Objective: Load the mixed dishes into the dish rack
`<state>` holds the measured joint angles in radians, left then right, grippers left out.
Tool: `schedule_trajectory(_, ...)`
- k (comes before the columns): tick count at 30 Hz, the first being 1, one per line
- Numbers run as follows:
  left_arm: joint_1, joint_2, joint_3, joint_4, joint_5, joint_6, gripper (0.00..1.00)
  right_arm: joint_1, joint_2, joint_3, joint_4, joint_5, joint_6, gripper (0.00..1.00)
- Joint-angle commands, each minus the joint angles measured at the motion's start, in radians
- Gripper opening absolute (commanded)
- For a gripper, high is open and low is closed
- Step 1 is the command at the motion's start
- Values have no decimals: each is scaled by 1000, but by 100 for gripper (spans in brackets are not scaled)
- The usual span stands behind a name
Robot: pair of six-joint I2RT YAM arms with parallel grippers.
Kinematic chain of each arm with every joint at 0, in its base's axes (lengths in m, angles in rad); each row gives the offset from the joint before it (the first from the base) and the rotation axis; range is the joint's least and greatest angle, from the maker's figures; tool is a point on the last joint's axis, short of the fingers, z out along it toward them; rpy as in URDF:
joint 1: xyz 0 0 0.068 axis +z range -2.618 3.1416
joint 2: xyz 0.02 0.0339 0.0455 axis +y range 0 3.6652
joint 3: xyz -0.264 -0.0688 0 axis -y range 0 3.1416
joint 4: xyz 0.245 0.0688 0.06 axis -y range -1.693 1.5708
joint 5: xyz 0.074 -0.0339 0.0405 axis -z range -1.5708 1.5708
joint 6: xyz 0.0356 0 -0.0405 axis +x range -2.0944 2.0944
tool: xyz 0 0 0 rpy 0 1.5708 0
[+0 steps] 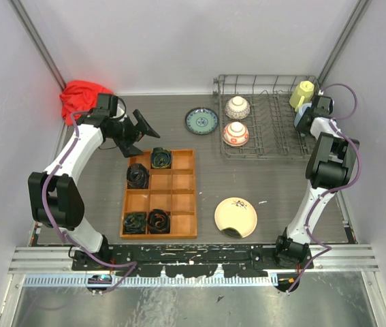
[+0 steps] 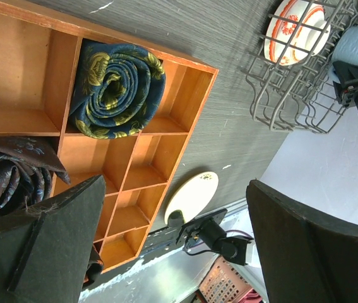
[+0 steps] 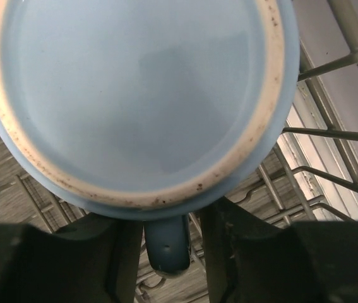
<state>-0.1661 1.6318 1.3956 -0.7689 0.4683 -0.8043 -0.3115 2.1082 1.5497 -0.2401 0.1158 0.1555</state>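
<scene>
The grey wire dish rack [image 1: 264, 156] stands at the back right. Two white-and-red bowls [image 1: 237, 107] [image 1: 235, 133] stand in its left part, and the pale yellow mug [image 1: 302, 93] is in its far right corner. My right gripper [image 1: 308, 113] is inside the rack's right side. In the right wrist view my right gripper [image 3: 172, 221] is opening around the handle of the light blue cup [image 3: 134, 95], over the rack wires [image 3: 330, 134]. The teal plate [image 1: 201, 120] lies left of the rack. The cream plate [image 1: 235, 217] lies near the front. My left gripper [image 1: 141, 129] is open and empty, in the air by the tray's far left corner.
An orange-brown wooden compartment tray [image 1: 182, 197] holding several rolled dark cloths lies centre-left. It also shows in the left wrist view [image 2: 166, 95]. A red cloth [image 1: 80, 95] lies in the back left corner. Grey walls close in both sides.
</scene>
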Motion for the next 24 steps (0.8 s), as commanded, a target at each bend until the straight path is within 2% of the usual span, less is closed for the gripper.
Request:
schedule_trajectory(1,2,-11,30,-14,1,14,100,-3,-40,-2,59,27,9,47)
schedule_trajectory(4,2,-19,24,-15,1,14,100,0,-55,-18,64,32,15,54)
schedule_trajectory(12,1,-43,7,-16,1,20,100,9,-159,-95,90,37,41,61)
schedule_trajectory(24,-9,-129,-58,-15,-5,51,99,12,-359,-180,78,1,76,66)
